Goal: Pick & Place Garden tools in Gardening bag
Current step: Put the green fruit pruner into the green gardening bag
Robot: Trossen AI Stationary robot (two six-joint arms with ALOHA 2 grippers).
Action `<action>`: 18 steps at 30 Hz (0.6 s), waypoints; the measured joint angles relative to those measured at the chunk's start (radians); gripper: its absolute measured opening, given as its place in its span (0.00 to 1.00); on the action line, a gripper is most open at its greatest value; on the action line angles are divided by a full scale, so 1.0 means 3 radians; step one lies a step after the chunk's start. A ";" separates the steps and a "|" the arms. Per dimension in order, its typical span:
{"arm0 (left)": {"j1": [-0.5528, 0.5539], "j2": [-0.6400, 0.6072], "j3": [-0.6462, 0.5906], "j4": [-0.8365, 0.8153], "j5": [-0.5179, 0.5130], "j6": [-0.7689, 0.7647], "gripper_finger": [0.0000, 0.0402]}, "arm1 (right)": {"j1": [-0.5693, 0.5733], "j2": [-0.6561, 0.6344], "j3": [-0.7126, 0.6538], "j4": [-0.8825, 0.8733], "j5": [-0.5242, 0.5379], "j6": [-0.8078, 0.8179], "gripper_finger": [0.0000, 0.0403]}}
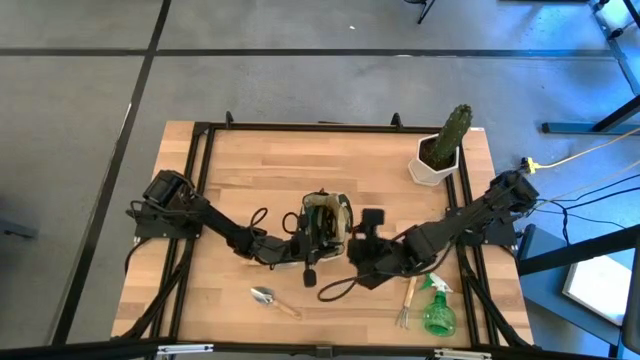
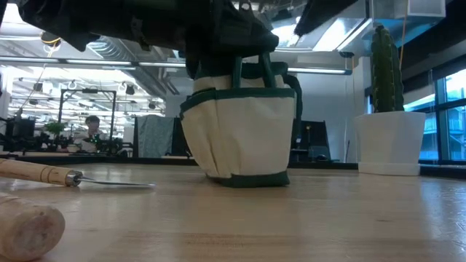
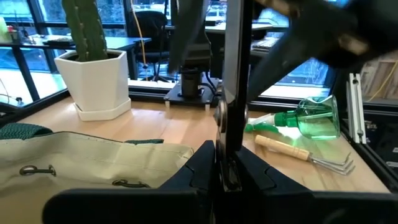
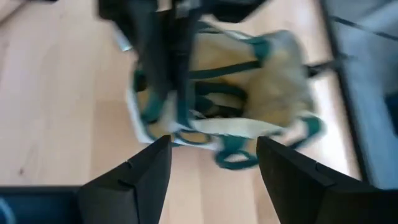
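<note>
Left gripper [image 1: 306,262] clamped on black pruners [image 3: 231,93], at the near-left edge of the gardening bag [image 1: 326,222] mid-surface. Right gripper [image 1: 358,240] fingers apart, empty, just right of the bag. Trowel [image 1: 272,299] near-left; hand fork [image 1: 406,302] and green spray bottle [image 1: 437,310] near-right; cactus pot [image 1: 436,163] far-right.

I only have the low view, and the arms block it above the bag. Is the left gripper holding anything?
Observer: Yes. The left gripper is shut on the black pruners, close by the bag.
Operator: And the right one?
Observer: The right gripper is open and empty, facing the bag.
Operator: Where's the spray bottle?
Observer: The spray bottle lies on the table beside the fork, near the right arm.
</note>
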State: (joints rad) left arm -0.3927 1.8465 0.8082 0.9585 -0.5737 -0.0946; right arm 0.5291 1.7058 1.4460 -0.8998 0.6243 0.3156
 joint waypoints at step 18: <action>0.0000 -0.0005 0.0000 -0.0069 0.0112 -0.0077 0.06 | -0.0320 0.0437 0.0000 0.0170 -0.0287 -0.0683 0.56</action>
State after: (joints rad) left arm -0.3927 1.8450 0.8082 0.9379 -0.5401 -0.1177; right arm 0.4330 1.8369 1.4460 -0.8489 0.5382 0.1108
